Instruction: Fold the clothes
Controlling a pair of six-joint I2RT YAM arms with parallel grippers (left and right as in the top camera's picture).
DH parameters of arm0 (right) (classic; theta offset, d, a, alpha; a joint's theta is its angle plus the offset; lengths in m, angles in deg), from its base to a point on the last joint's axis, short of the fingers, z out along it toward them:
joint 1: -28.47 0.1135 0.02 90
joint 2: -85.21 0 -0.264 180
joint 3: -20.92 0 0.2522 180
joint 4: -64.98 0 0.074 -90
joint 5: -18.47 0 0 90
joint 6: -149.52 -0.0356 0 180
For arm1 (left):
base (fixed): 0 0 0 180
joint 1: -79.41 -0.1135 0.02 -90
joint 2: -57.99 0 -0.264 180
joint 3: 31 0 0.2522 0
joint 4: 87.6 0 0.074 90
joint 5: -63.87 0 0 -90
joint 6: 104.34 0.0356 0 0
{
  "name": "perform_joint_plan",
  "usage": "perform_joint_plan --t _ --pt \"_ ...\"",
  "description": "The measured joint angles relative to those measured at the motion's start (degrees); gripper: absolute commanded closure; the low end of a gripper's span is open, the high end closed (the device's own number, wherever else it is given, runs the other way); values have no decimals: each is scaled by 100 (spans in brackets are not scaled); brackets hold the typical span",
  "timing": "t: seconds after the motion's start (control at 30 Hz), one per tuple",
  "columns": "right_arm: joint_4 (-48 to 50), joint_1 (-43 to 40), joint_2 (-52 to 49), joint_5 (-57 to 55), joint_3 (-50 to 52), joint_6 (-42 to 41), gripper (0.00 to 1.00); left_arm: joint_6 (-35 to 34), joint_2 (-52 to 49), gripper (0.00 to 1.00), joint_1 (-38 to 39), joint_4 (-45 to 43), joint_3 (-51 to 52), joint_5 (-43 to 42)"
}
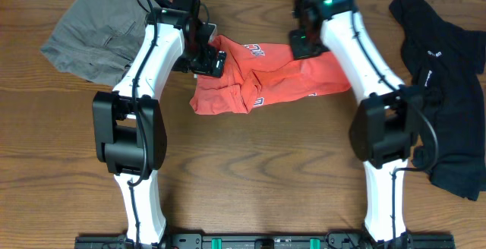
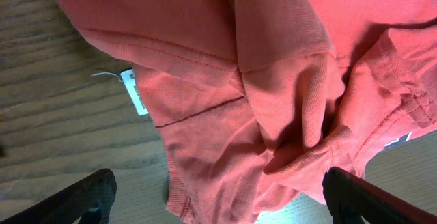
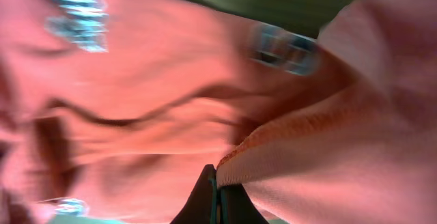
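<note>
On my overhead view the soft, crumpled coral-red T-shirt (image 1: 266, 78) lies bunched in the middle of the brown wood-grain table (image 1: 258, 173), between the two white arms. My left hand (image 1: 209, 55) sits at the shirt's upper left edge and my right hand (image 1: 307, 42) at its upper right edge. The heap of grey-khaki shorts (image 1: 99, 36) lies at the far left corner, just beside the left arm. The loose black shirt (image 1: 448, 89) is spread along the right side, partly under the right arm's elbow. Through the left wrist camera, the left hand (image 2: 218, 200) is spread wide, its two dark fingers (image 2: 89, 197) at the bottom corners of the picture with red cloth filling the space above and between them. I cannot tell whether they touch the fabric, and they grip nothing. Through the right wrist camera, the right hand (image 3: 217, 200) has its fingers pressed together, and a folded edge of the T-shirt is pinched right at their tips, with more red cloth rising close to the lens. As for writing, a small white tag (image 2: 136, 91) pokes out from under the shirt's seam onto the table, too small for me to read. The white-and-dark lettering (image 1: 254, 50) on the shirt is creased and broken up by folds overhead and blurred in the right wrist view (image 3: 75, 19), so I cannot make out any word.
</note>
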Motion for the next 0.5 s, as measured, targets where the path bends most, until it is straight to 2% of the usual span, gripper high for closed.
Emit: perform_joint_plan --t 0.3,0.5 --pt "732 979 0 96 -2 50 99 0 0 2 0 -2 0 0" --pt "835 1296 0 120 -2 50 97 0 0 2 0 0 0 0"
